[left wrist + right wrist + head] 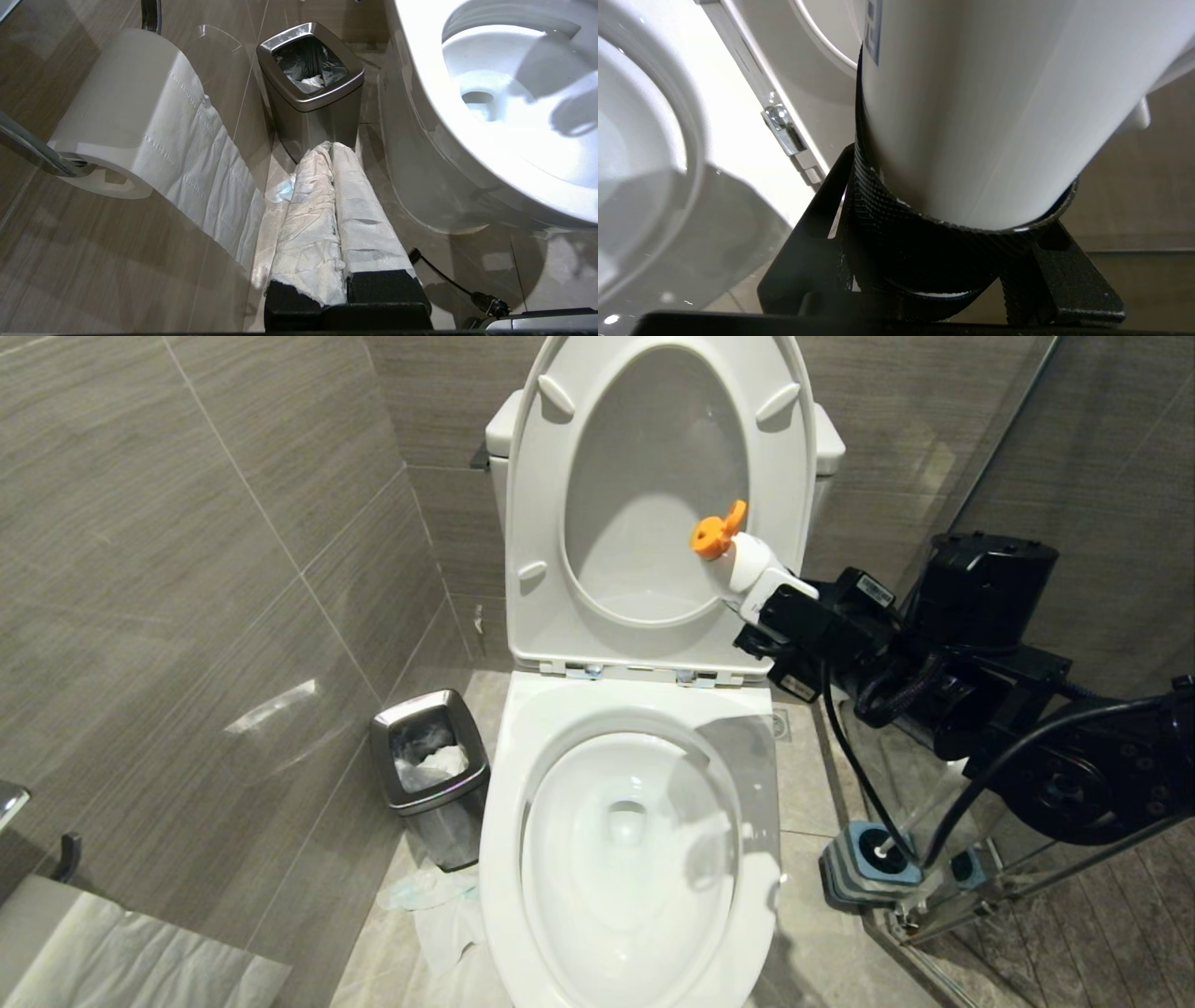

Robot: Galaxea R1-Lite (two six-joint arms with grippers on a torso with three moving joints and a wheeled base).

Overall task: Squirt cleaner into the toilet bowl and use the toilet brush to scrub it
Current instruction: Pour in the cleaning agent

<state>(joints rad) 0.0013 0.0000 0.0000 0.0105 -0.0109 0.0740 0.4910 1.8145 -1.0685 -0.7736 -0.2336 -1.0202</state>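
We have the white plastic cleaner bottle with the orange angled nozzle [738, 553] clamped in the right end effector [777, 607], whose black ribbed jaws wrap the bottle's round body about halfway between wide and narrow. From the head camera the bottle sits at about two o'clock from the basin, up against the raised white seat and lid [653, 504], its nozzle pointing up and away at eleven o'clock, not yet over the water. The large glossy white ceramic toilet bowl [523, 775] lies open below, and no blue liquid shows in it, so we judge the squirting step is not done.

To do it well, we should bring the bottle towards seven o'clock until the nozzle hangs over the basin, then roll the wrist so the orange tip points down at the inner wall just under the rim. We should keep clear of the seat hinges and tighten the jaws only enough to press liquid out.

The long white-handled toilet brush [882, 847] stands in its squarish blue-and-grey holder [845, 877] on the floor at four o'clock, under the right arm's cables. The small steel waste bin [429, 775] is at nine o'clock. The left end effector [332, 154], its fingers wrapped in white paper and pressed together with nothing between them, is parked low beside the toilet paper roll [135, 112].
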